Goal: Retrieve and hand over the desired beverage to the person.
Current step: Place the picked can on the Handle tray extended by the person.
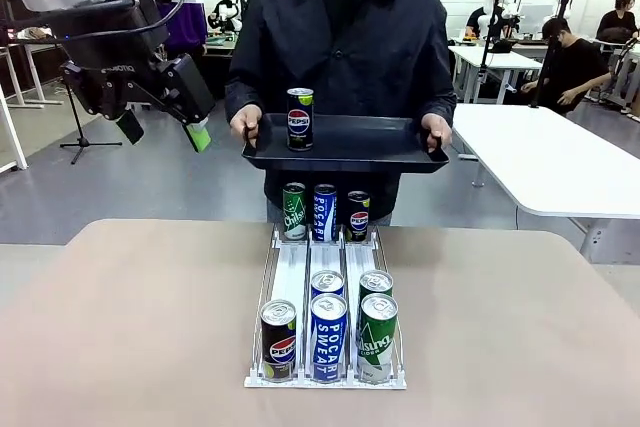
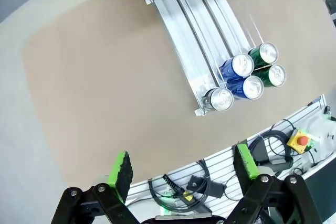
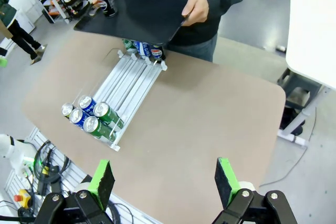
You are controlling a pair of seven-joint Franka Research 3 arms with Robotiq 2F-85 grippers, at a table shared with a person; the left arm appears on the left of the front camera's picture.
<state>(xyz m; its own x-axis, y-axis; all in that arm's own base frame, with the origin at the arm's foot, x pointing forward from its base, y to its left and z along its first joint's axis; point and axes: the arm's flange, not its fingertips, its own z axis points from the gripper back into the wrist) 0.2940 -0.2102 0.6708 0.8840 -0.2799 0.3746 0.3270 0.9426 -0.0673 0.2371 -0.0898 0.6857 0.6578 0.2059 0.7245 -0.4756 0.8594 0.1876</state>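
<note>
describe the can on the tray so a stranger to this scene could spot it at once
Find the person at the far side of the table, holding a black tray in both hands. Near the tray's left end in the front view stands one black Pepsi can; every other can sits lower, in or by the white rack.

From my station, the person in the dark collared jacket (image 1: 345, 37) is cut off at 12 o'clock in the front view, and the flat black plastic tray (image 1: 345, 142) covers their midriff. The three slim drink cans (image 1: 324, 213) at the far end of the white lane rack (image 1: 290, 272) lose their tops under that tray in the right wrist view, and run off at 12 o'clock in the left wrist view. The second-row blue can (image 1: 327, 284) has its label hidden behind the front blue can (image 1: 328, 339).
</note>
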